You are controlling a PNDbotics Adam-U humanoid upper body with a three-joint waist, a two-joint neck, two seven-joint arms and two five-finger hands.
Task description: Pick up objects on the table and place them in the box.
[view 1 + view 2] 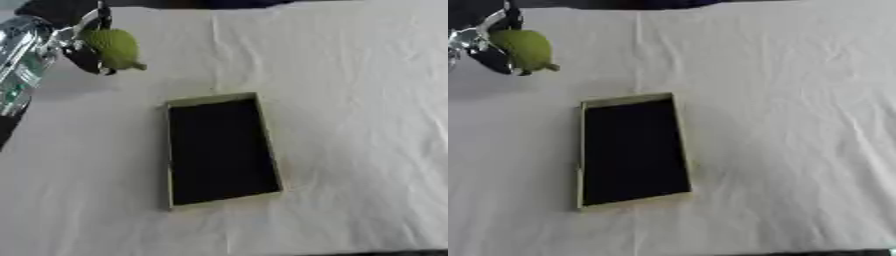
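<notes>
The robot's left hand (pixel 85 47) comes in from the upper left corner with its dark fingers curled round a green pear-shaped fruit (pixel 115 48), which it holds above the white cloth-covered surface (pixel 350 125). The fruit sits on the inner side of the hand, its narrow stem end pointing down and to the right, clear of the fingers. It looks small and light, with a smooth rounded skin that could slip or roll in the grasp, so the broad belly is the sensible place to hold it, as the hand appears to do now; whether it is real and bruisable or a hard replica cannot be told.

The box (pixel 223 151), a shallow open tray with a pale rim and a dark inside, lies near the middle of the surface, well apart from the fruit, below and to the right of it. Nothing shows inside it. The right hand is not visible in either view.
</notes>
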